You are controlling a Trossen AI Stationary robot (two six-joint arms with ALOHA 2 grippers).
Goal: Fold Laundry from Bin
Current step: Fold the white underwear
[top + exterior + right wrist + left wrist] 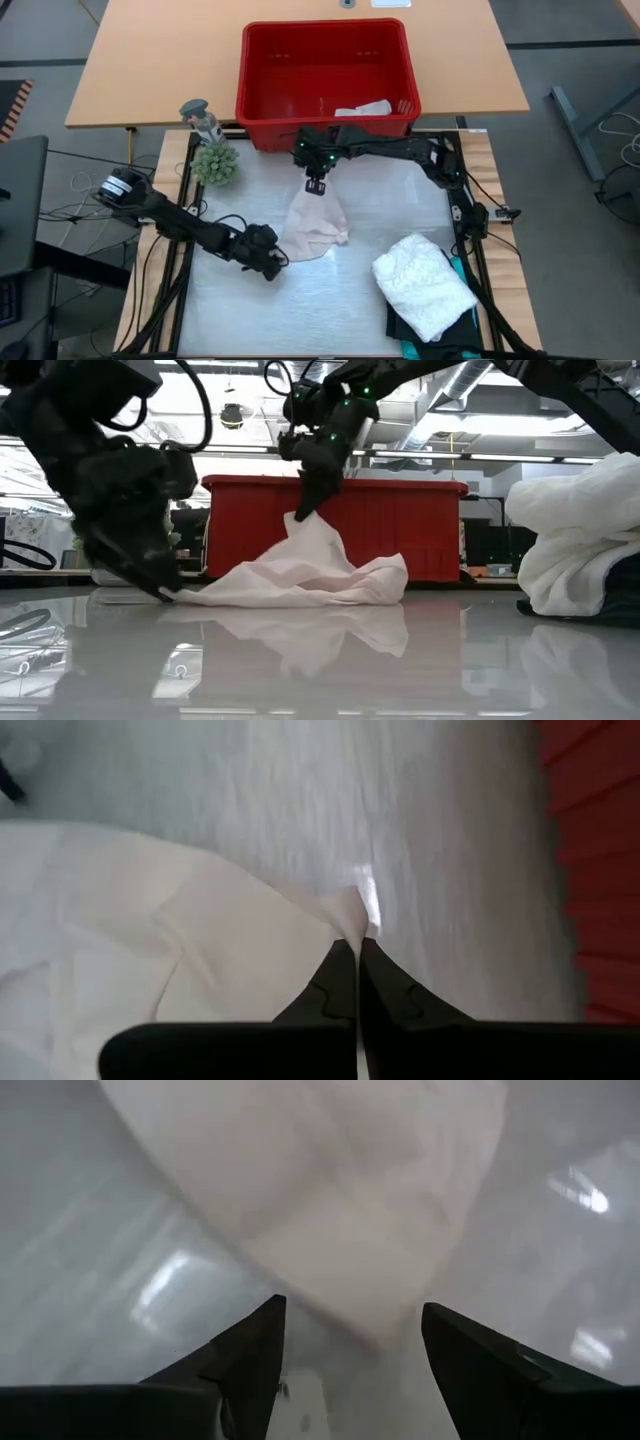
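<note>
High view. Red bin sits at the far middle of the table, straddling the wooden desk edge and the pale work mat. A scrap of white cloth lies inside the bin at its near right. Small pale cloth lies crumpled at the mat's centre. Right gripper is above the cloth's far edge, just near of the bin wall, fingers pinched on the fabric. Left gripper is at the cloth's near left edge, low on the mat. Folded white lacy top sits at the near right, on top of a black garment, with a strip of teal garment showing at its right side. A green plant ornament and a spray bottle with a grey head stand at the far left corner of the mat.

Low view. Right gripper holds one corner of the cloth lifted into a peak; the rest drapes down onto the glossy mat. Left gripper touches the mat at the cloth's left tip. Bin stands behind.

Left wrist view. Fingers stand apart, moderately wide, with the cloth's edge between and ahead of them; nothing clamped.

Right wrist view. Fingers closed together, a pleat of cloth caught at their tips; bin wall alongside.
</note>
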